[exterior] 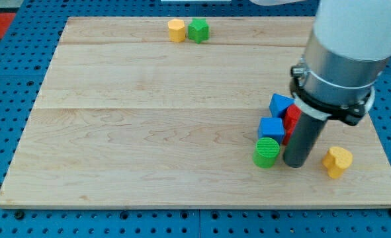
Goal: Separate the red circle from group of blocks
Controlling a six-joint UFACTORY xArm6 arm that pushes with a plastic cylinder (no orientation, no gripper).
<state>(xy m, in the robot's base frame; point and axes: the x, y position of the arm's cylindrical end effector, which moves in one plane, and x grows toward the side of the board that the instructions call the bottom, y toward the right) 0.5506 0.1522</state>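
Note:
A group of blocks sits at the view's lower right: two blue blocks, one [280, 104] above the other [271, 127], a green circle [266, 152] below them, and red pieces [292, 118] partly hidden behind my rod. I cannot make out the red circle's full shape. My tip [294, 162] rests on the board just right of the green circle and below the red pieces, touching or nearly touching the group. A yellow block [337, 160] lies apart to the right of the tip.
A yellow block [176, 30] and a green block [198, 30] sit side by side at the top edge of the wooden board [149, 119]. The arm's wide white and grey body [344, 53] hangs over the right side. Blue pegboard surrounds the board.

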